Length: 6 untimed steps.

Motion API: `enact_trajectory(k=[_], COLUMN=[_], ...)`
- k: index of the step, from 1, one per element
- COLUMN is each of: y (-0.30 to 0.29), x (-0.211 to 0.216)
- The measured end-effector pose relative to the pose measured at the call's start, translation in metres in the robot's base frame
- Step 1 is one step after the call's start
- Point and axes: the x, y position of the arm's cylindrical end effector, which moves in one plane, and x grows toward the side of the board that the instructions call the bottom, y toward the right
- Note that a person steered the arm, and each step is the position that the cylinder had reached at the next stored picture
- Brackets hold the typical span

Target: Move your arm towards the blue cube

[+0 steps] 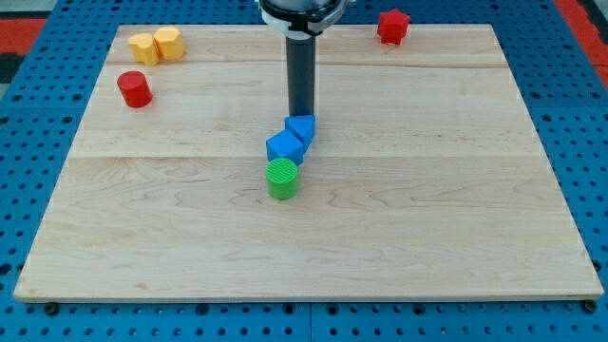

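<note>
The blue cube [284, 147] lies near the board's centre, touching a second blue block [301, 127] at its upper right and a green cylinder [282, 178] at its lower edge; it looks light, rigid and smooth-sided, likely to slide or pivot under a nudge rather than be held. My tip [300, 114] stands just above the second blue block, which bars the direct line; there is no pincer to spread or close, only the rod. Well apart: a red cylinder [135, 88], two yellow blocks [157, 46], a red block [392, 26]; wooden board [456, 209].

Wooden board [427, 190] carries blue cube [284, 147], green cylinder [282, 178], red cylinder [135, 88]
</note>
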Motion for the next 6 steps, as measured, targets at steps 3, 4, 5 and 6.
enact_trajectory(k=[3, 4, 5, 6], y=[-0.064, -0.053, 0.006, 0.058], x=[0.006, 0.001, -0.025, -0.027])
